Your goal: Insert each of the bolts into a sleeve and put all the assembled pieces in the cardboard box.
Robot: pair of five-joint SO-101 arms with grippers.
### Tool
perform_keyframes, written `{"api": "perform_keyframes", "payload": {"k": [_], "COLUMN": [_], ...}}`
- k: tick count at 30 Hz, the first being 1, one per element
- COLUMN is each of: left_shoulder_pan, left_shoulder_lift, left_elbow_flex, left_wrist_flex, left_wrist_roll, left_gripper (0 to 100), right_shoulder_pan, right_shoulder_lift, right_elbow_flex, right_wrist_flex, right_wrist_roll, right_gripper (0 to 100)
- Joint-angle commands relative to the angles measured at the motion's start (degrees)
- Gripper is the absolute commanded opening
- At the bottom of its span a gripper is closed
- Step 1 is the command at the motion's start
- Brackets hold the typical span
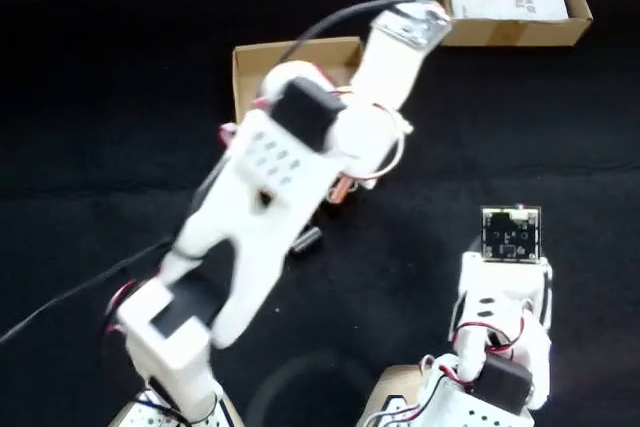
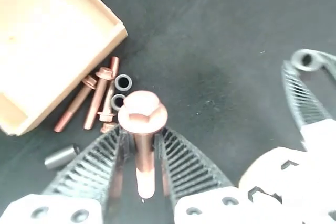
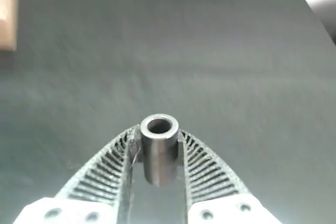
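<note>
Evidently mid-assembly: left gripper (image 2: 140, 139) pinched a copper bolt (image 2: 142, 113) by its shank above the table (image 2: 210, 35); right gripper (image 3: 157, 137) pinched a grey sleeve (image 3: 158, 163), bore open, toward the table's front right corner. Next move, as I judged it: line shank with bore, push through. Count: three loose bolts (image 2: 98, 98), possibly a fourth, beside the cardboard box (image 2: 73, 80) corner; two upright sleeves (image 2: 123, 83), one flat sleeve (image 2: 61, 157).
</note>
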Motion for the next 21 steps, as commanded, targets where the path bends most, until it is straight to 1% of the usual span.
{"api": "perform_keyframes", "payload": {"k": [1,4,7,9,12,15,18,21], "left_shoulder_pan": [0.84,0.84,0.84,0.66,0.22,0.22,0.22,0.22], "left_shoulder_lift": [-15.43,-28.79,-41.80,-49.63,-60.70,-70.55,-78.90,-83.47], "left_elbow_flex": [6.90,17.89,30.55,39.60,52.97,65.98,78.81,88.04], "left_wrist_flex": [0.44,0.35,0.18,-0.79,-4.66,-11.69,-23.82,-36.40], "left_wrist_roll": [0.18,0.18,0.18,0.09,-0.18,-0.26,-0.26,0.00], "left_gripper": [1,1,1,1,1,1,1,1], "right_shoulder_pan": [-6.99,-13.93,-20.18,-23.78,-28.62,-33.63,-36.00,-36.79], "right_shoulder_lift": [-0.84,-0.84,-0.84,-0.84,-0.84,-0.84,-0.84,-0.84], "right_elbow_flex": [-0.92,-0.92,-1.01,-1.10,-3.82,-7.96,-12.44,-15.69], "right_wrist_flex": [-3.91,-5.85,-8.22,-10.15,-10.95,-10.95,-9.98,-4.18], "right_wrist_roll": [-10.11,-17.49,-22.59,-24.35,-25.05,-24.97,-24.88,-24.97], "right_gripper": [0.9,0.9,0.9,0.9,0.9,0.9,0.9,0.9]}}
